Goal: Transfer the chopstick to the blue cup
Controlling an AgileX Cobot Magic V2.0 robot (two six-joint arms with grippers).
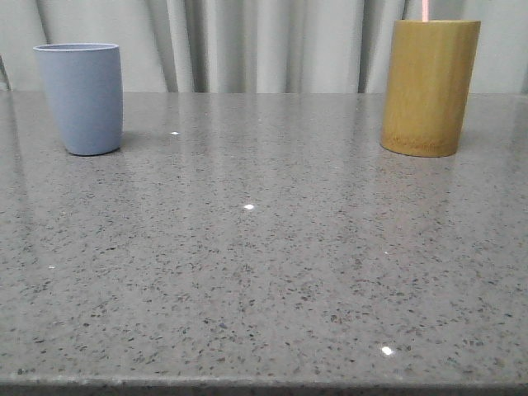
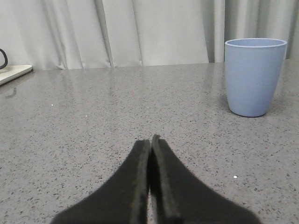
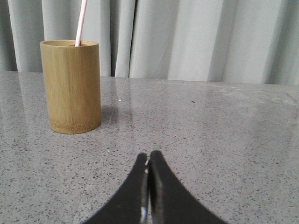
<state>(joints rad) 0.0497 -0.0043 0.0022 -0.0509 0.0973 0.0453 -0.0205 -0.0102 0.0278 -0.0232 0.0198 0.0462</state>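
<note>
The blue cup (image 1: 82, 97) stands upright at the back left of the table; it also shows in the left wrist view (image 2: 253, 76). A pale-pink chopstick (image 1: 425, 10) sticks up out of the yellow-brown bamboo cylinder (image 1: 430, 87) at the back right; both also show in the right wrist view, the chopstick (image 3: 81, 22) in the cylinder (image 3: 71, 86). My left gripper (image 2: 151, 140) is shut and empty, low over the table, well short of the blue cup. My right gripper (image 3: 149, 156) is shut and empty, short of the cylinder. Neither gripper shows in the front view.
The grey speckled table (image 1: 264, 264) runs back to a pale curtain (image 1: 264, 41). In the left wrist view a flat pale object (image 2: 11, 73) with a dark cable lies at the table's far edge.
</note>
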